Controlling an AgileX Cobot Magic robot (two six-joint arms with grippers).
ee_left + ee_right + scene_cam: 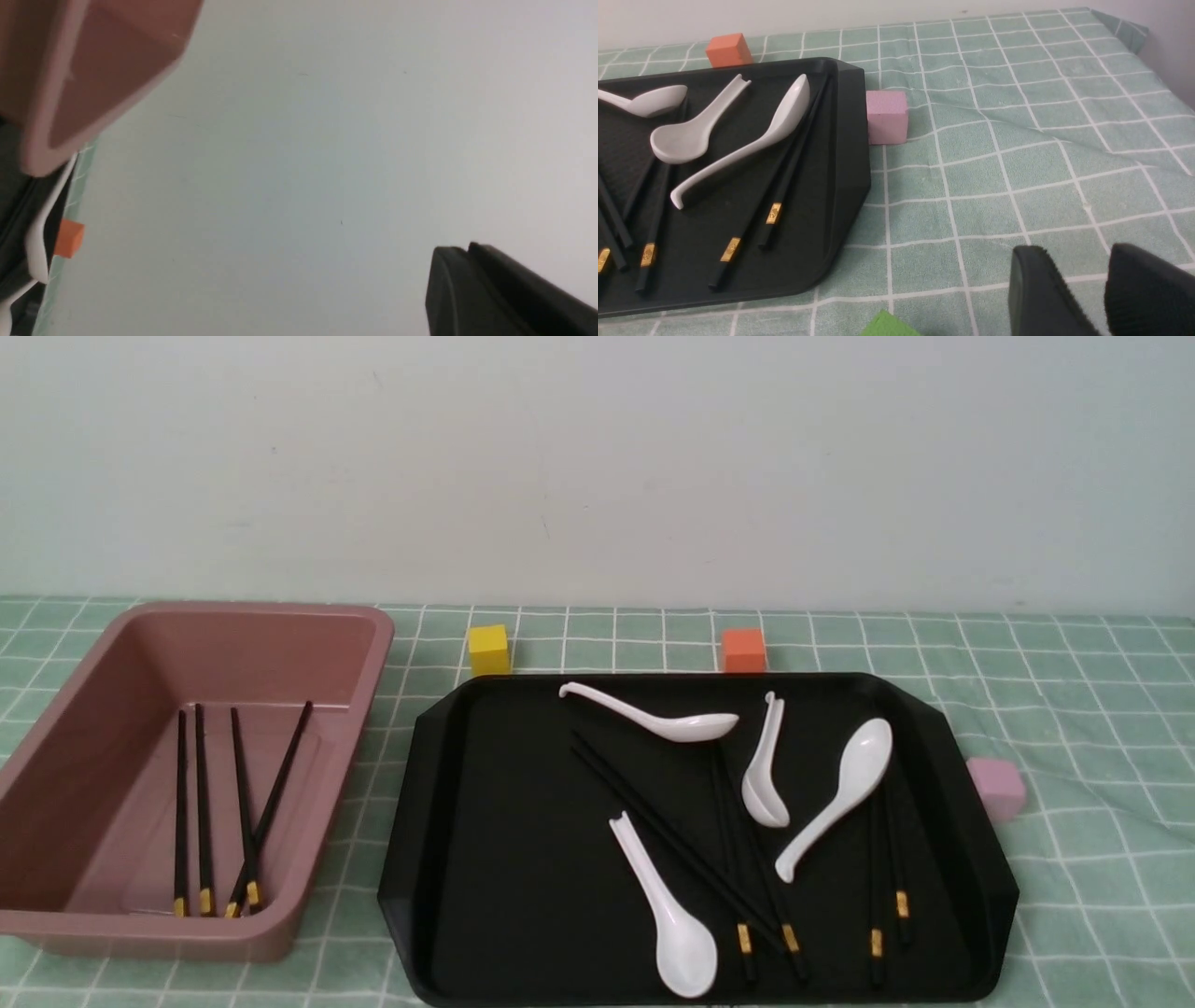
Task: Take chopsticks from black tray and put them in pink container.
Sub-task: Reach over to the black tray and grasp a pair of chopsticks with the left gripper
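The black tray (504,821) lies right of centre on the green checked cloth. Several black chopsticks (672,845) with gold bands lie in it among white spoons, two of them (784,182) along its right rim. The pink container (56,784) stands left of the tray with several chopsticks (201,803) on its floor. Neither gripper shows in the front view. My left gripper (467,249) is shut on nothing and faces the wall, with the container's corner (93,70) at the view's edge. My right gripper (1076,254) is open above bare cloth, right of the tray (840,154).
Several white spoons (681,723) lie over the chopsticks in the tray. A yellow cube (489,649) and an orange cube (744,650) stand behind the tray. A pink cube (995,788) touches its right side. A green object (889,326) is near the tray's front corner.
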